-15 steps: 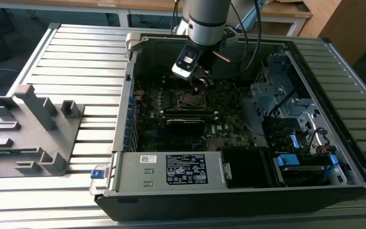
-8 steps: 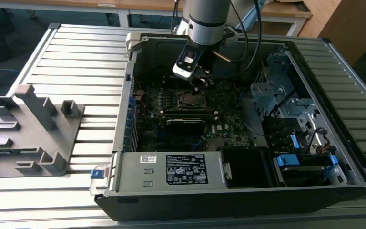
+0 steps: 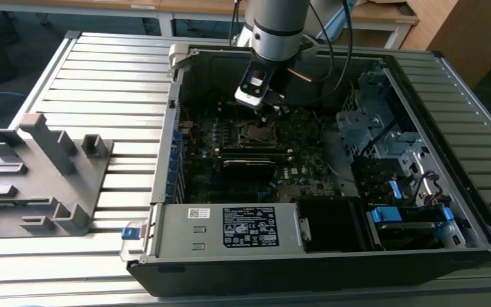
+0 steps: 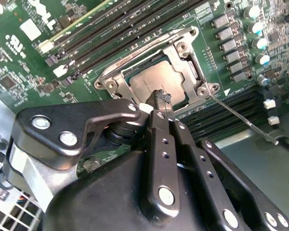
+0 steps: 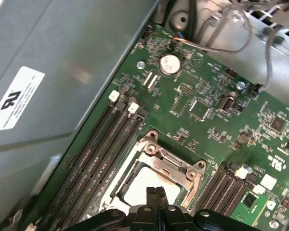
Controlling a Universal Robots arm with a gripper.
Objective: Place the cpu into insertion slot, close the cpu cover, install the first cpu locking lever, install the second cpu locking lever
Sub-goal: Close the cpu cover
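Second wrist view: the cpu (image 4: 151, 82) sits in the insertion slot (image 4: 107, 84), and the cpu cover (image 4: 189, 67) lies down around it. The gripper (image 4: 161, 98) is pinched narrow and holds nothing, its tip just over the chip's edge. A thin locking lever (image 4: 241, 118) juts free beside the socket. I judge that working it well means pushing low and steadily with the fingertip, clear of the memory slots (image 4: 111, 33). In the exterior view the open computer case (image 3: 228, 224) rests on a slatted metal worktop (image 3: 100, 70), with wooden desks (image 3: 202, 6) beyond.
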